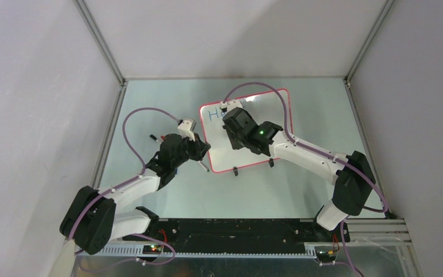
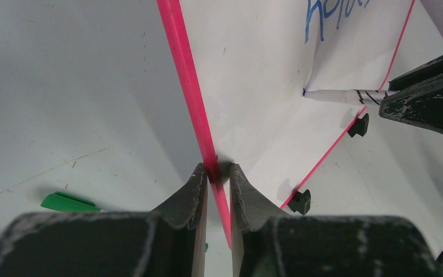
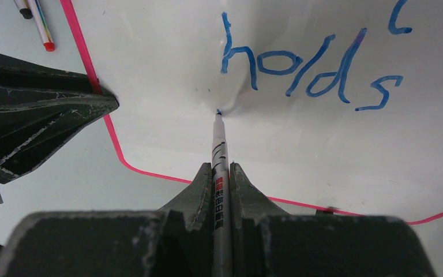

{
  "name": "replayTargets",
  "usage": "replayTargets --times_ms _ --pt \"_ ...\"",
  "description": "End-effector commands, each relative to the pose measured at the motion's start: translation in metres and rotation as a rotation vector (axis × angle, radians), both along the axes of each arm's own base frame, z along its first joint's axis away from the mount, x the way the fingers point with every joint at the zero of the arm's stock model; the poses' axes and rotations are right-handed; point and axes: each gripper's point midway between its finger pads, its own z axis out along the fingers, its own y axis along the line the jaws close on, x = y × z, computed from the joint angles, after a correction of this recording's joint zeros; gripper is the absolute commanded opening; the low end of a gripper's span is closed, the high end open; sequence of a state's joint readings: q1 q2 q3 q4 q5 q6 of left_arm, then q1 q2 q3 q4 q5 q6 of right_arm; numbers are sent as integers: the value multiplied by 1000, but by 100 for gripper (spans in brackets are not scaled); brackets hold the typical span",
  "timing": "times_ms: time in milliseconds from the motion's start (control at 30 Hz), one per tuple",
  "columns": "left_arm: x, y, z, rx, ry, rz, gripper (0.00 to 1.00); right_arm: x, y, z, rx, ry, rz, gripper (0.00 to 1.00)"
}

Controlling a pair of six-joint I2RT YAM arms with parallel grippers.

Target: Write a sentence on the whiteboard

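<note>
Pale table: left pincer clamps whiteboard frame, right pincer grips marker; only right wrist shows sentence legibly.

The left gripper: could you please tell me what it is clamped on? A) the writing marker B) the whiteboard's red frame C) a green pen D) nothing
B: the left wrist view shows the left gripper pinching the whiteboard by its red frame, while the green pen lies loose on the table.
</note>
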State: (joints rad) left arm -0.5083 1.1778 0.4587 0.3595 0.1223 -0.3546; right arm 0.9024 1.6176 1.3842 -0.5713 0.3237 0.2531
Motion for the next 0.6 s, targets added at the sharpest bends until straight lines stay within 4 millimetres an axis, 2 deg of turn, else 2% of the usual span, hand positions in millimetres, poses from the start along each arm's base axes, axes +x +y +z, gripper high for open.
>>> replayTargets --times_ms 0,567 --pt "10 4 18 33 -74 18 18 -3 2 4 9 -7 6 0" --pt "10 4 17 34 -75 18 18 -15 -2 -9 -18 26 15 0"
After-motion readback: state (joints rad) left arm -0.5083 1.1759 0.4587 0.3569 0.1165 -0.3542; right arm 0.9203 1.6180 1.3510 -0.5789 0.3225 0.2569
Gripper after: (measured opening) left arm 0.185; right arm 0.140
